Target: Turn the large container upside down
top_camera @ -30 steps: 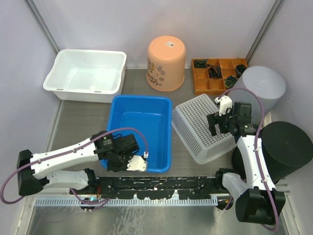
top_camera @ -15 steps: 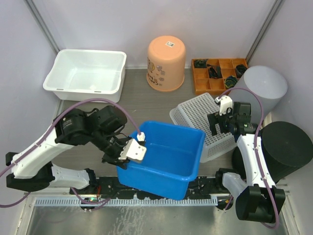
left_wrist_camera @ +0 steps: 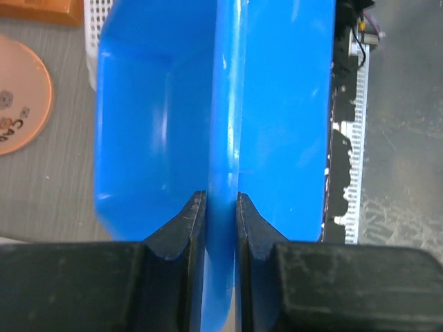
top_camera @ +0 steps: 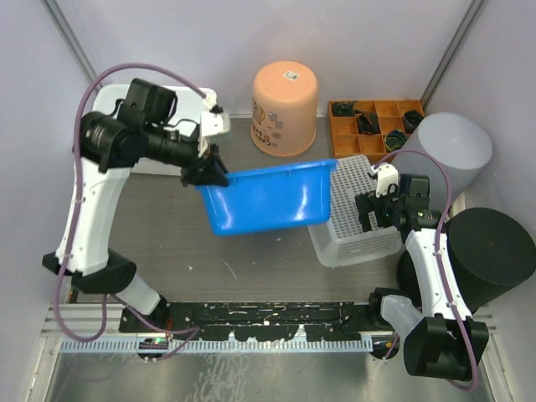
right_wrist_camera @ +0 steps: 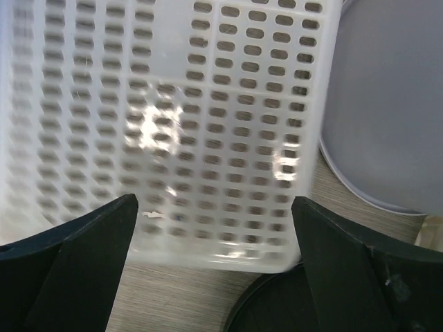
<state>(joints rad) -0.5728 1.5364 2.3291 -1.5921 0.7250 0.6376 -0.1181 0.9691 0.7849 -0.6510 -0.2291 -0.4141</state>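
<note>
The large blue container (top_camera: 266, 198) hangs in the air on its side, its outer wall facing the camera, over the middle of the table. My left gripper (top_camera: 209, 170) is shut on its left rim and holds it up. In the left wrist view the blue rim (left_wrist_camera: 221, 138) runs between my two black fingers (left_wrist_camera: 185, 221), which pinch it. My right gripper (top_camera: 374, 211) is open and empty, hovering over the upturned white perforated basket (top_camera: 356, 222); that basket (right_wrist_camera: 173, 124) fills the right wrist view between the spread fingers.
A white tub (top_camera: 146, 126) stands at the back left, an upturned orange bucket (top_camera: 285, 107) at the back middle, an orange compartment tray (top_camera: 373, 126) at the back right. A grey cylinder (top_camera: 448, 149) and a black cylinder (top_camera: 494, 255) stand on the right.
My left arm has lifted the blue container off the table, swung it up and back, and tipped it onto its side. The white basket has shifted slightly. The right arm has stayed put.
</note>
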